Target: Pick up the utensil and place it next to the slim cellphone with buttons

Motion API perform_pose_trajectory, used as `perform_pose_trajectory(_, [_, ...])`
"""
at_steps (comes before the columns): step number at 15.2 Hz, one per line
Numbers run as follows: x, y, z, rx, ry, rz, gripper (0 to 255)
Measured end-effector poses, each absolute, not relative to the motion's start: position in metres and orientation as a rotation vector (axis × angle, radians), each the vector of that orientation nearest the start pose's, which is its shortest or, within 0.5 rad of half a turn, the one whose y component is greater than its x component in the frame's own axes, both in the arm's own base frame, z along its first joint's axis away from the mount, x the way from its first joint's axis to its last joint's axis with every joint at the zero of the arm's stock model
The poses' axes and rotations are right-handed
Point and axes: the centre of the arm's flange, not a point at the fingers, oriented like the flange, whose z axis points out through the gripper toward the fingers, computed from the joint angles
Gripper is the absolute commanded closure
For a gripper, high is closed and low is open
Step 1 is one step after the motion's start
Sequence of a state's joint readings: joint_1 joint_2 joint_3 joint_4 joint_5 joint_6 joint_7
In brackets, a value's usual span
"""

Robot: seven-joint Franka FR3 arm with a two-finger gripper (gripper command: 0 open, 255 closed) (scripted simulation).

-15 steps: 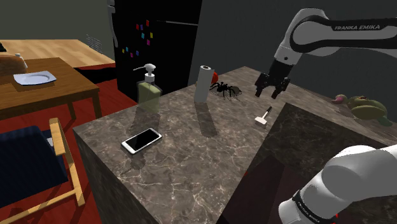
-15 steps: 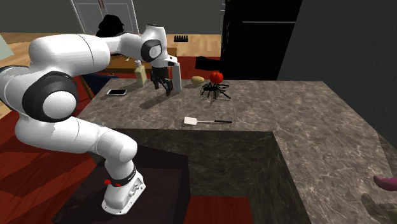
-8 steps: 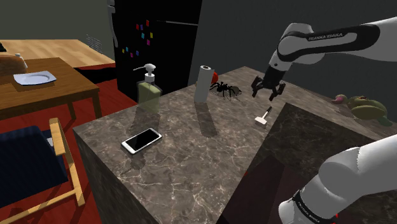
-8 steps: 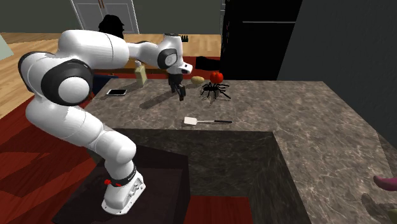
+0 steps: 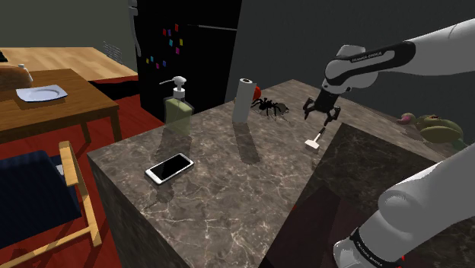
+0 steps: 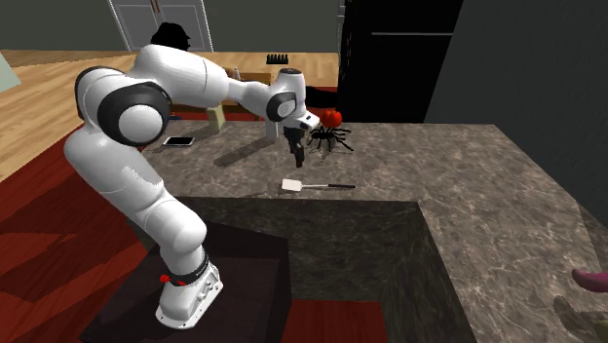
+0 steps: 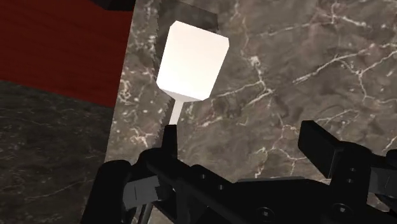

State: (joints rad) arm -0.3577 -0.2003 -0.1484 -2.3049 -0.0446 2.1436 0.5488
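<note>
Shoulder view: the white-headed spatula (image 5: 314,141) lies flat on the marble bench (image 5: 228,198), at 4 o'clock from the toy spider (image 5: 268,106). The jaws hang apart above its handle. Nothing is gripped yet, and the carry to the cellphone (image 5: 170,167), at 9 o'clock, remains.

Fig. 1. I see a dark marbled desk (image 5: 228,190) before a grey wall (image 5: 289,38) and black refrigerator (image 5: 190,61); at left, a wooden table (image 5: 68,106) and blue-seated chair (image 5: 72,179) stand on red floor (image 5: 137,122).

A home kitchen: marble-look counter (image 5: 228,190), black fridge (image 5: 199,68) with magnets (image 5: 169,39), soap dispenser (image 5: 180,104), wooden dining table (image 5: 80,100).
</note>
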Motion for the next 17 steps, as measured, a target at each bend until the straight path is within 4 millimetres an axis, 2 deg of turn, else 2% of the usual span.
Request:
perform_pose_trajectory(4, [0.415,-0.284,0.405,-2.624,1.770,-0.070,0])
perform_pose_trajectory(8, [0.409,-0.319,0.383,-2.503,1.960,-0.080,0])
perform_pose_trajectory(11, [0.408,-0.327,0.367,-2.485,1.987,-0.082,0])
perform_pose_trajectory(17, [0.409,-0.330,0.340,-2.482,1.990,-0.082,0])
